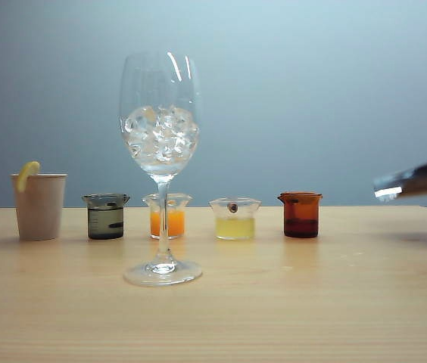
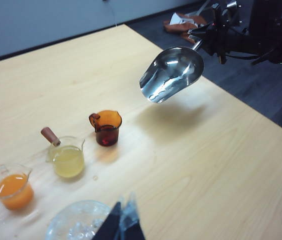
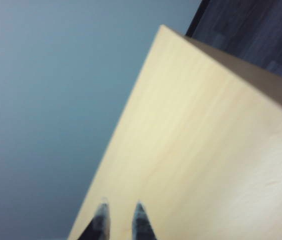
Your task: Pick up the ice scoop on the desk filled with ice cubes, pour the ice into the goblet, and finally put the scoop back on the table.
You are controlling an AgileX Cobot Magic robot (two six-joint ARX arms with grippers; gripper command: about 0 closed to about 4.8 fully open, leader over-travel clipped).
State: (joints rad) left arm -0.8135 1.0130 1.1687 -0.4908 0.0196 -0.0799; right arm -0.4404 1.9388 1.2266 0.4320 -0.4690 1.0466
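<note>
Goblet: nearest to us in the exterior view, the goblet [image 1: 160,162] stands upright on the table [image 1: 289,302], left of the middle and in front of the row of small vessels.
Ice: we see the ice cubes [image 1: 160,134] piled in the goblet's bowl, so we judge the pour done.
Scoop: the ice scoop [image 2: 172,73] hangs in the air over the right part of the table, well apart from the goblet; its trough looks empty and shiny in the left wrist view, and its shadow falls on the wood below. In the exterior view only its tip shows at the right edge.
Right end effector: it comes in from the far right and has the scoop by the handle [image 2: 208,37]; in its own view the fingertips [image 3: 120,220] stand close together with a narrow gap, and the scoop itself does not show there.
Left end effector: its fingertips [image 2: 122,222] sit close together above the goblet's rim, empty as far as we can tell; they are fully closed.
Row behind: paper cup with a lemon slice [image 1: 39,204], dark beaker [image 1: 106,216], orange beaker [image 1: 169,217], yellow beaker [image 1: 235,219] and brown beaker [image 1: 300,215], all upright.
Left to do: we judge that only the last step remains, setting the scoop down on the bare wood at the right and letting go.
</note>
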